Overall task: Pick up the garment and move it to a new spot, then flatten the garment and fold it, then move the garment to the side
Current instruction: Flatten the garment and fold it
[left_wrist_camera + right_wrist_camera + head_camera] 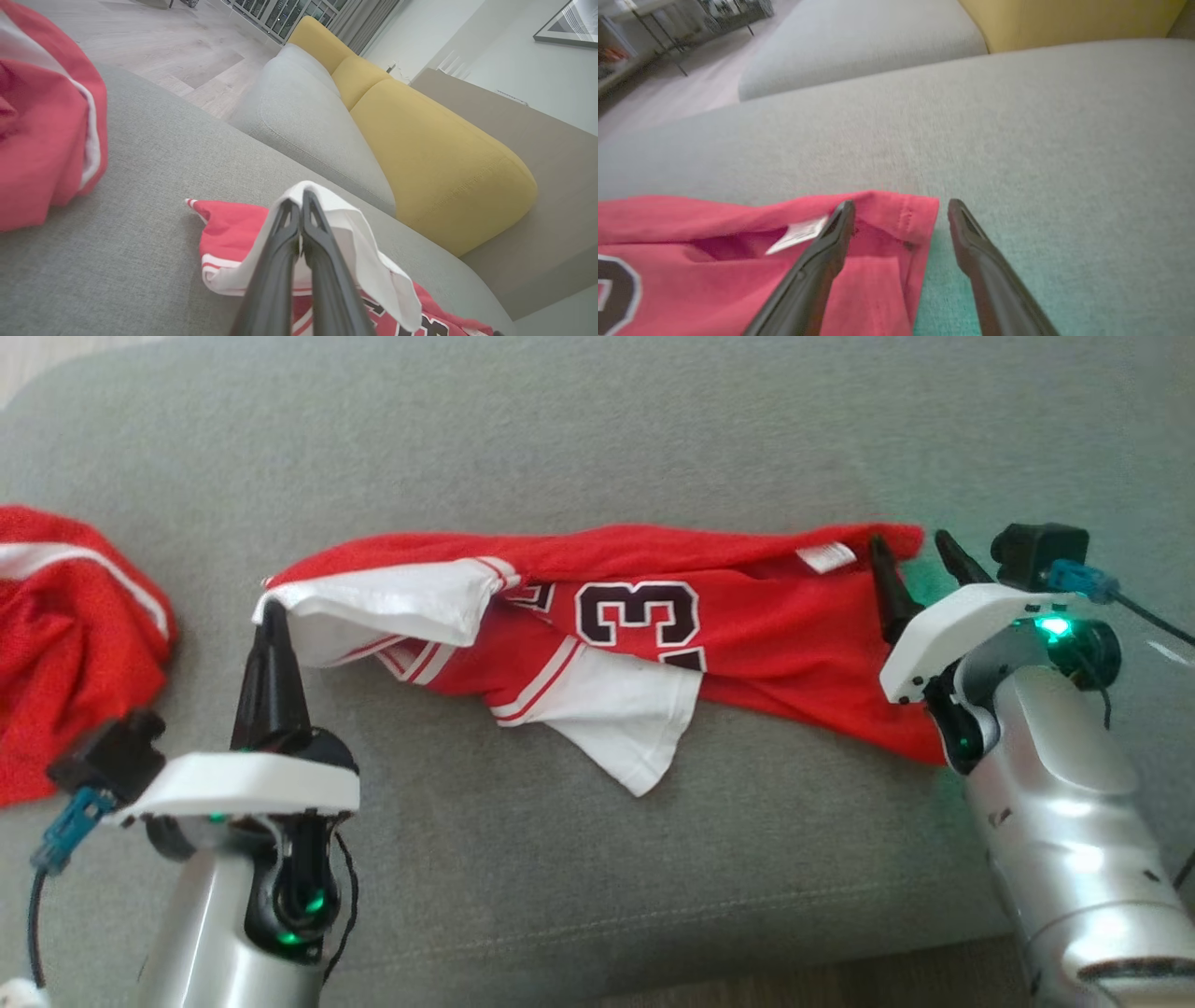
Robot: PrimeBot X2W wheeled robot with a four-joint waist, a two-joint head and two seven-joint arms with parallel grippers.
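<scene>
Two ends, status: one end of the red-and-white jersey garment (653, 644) with a black number is gripped; the other is not yet.
Garment place: middle of the head view, strung left to right as a rumpled band on the grey fabric sofa seat (597, 877); white sleeves bunched and turned over.
Done so far: little, by my reading. Nothing lies flat and no fold is made. Whether this is already the new spot cannot be told.
Left to do: a grip on the right end, spreading flat, folding, shifting aside.
Left end effector (272, 609): lower left of the head view, fingers together, clamped on the white sleeve at the garment's left end; white cloth wraps round the tips in the left wrist view.
Left arm pose: forearm rises from the bottom edge, fingers pointing up the frame, low over the seat.
Right end effector (910, 541): right side of the head view, fingers apart, holding nothing; one finger over the red hem corner beside the small white label (798, 233), the other over bare seat.
Right arm pose: forearm slants in from the lower right.
Nearby: second red cloth with a white stripe (65, 635), left edge, well apart.
</scene>
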